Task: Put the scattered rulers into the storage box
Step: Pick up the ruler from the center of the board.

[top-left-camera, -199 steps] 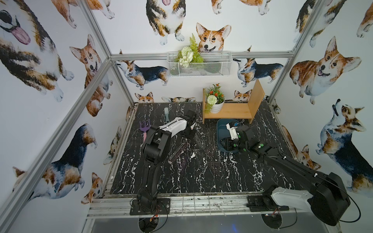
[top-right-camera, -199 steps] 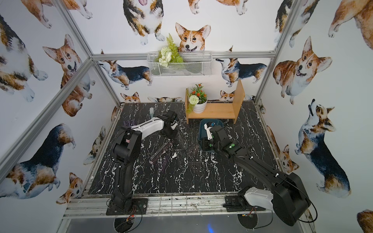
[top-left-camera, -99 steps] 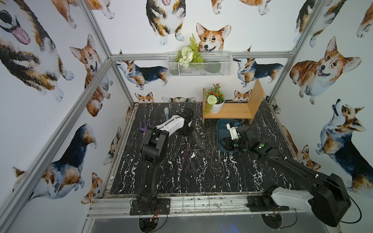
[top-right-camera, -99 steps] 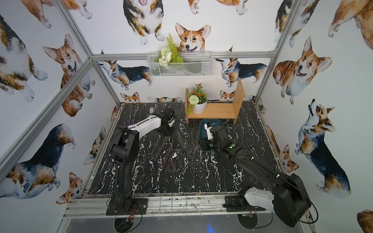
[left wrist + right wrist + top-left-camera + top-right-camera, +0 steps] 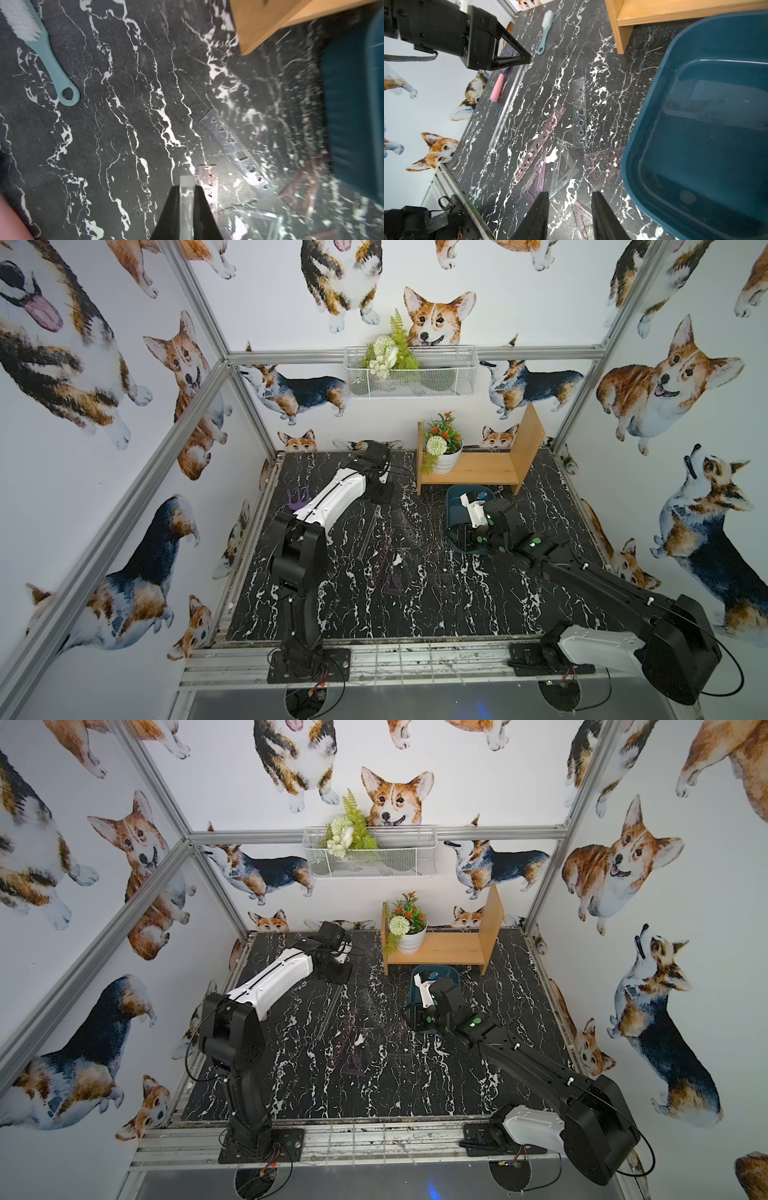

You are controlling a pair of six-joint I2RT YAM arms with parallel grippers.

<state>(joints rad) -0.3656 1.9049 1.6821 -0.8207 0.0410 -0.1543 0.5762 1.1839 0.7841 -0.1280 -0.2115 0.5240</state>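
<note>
The left gripper is closed tight on one end of the long clear ruler; the other end seems to rest on the table. In a top view the storage box sits at 3 o'clock. A full lift before swinging across should stop the ruler dragging. The right gripper hangs part-open and empty.

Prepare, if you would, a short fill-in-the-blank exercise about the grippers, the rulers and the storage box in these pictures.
1. The left gripper is ____ on one end of the long clear ruler.
2. The right gripper hovers with its jaws ____ and nothing between them.
3. The pale blue brush lies on the tabletop, ____ the storage box.

Missing words: shut; open; outside.
</note>
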